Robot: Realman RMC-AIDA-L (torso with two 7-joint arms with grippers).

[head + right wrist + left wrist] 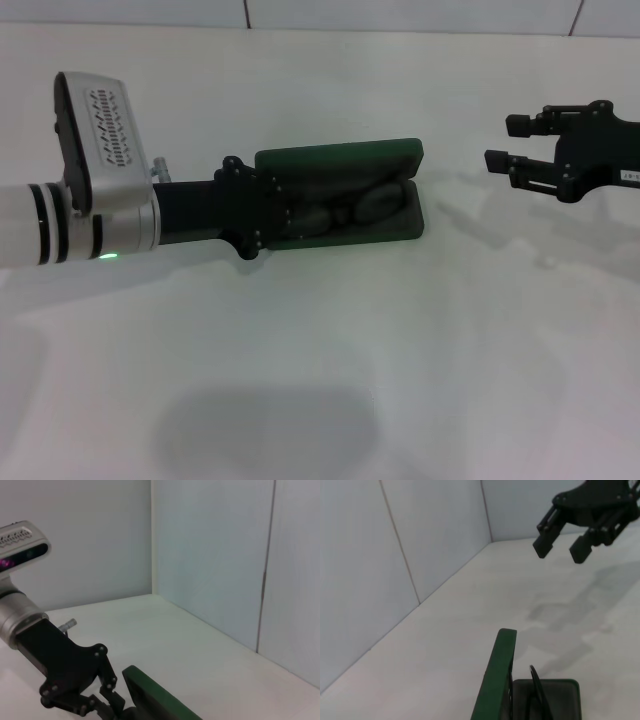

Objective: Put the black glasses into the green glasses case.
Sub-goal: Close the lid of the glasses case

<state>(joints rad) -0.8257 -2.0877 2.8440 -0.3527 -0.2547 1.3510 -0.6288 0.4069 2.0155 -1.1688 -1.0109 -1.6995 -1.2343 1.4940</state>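
The black glasses (345, 212) are being lowered into the open green glasses case (340, 160) mid-desk (320, 380) by the left claw (290, 215), whose grip cannot be told; the right claw (505, 142), released, is being held aside.

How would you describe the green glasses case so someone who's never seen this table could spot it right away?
On the white table, look at its middle, just ahead of the left gripper. The green glasses case lies there open, lid raised behind its tray, with the black glasses inside. It is the only dark green thing on the table.
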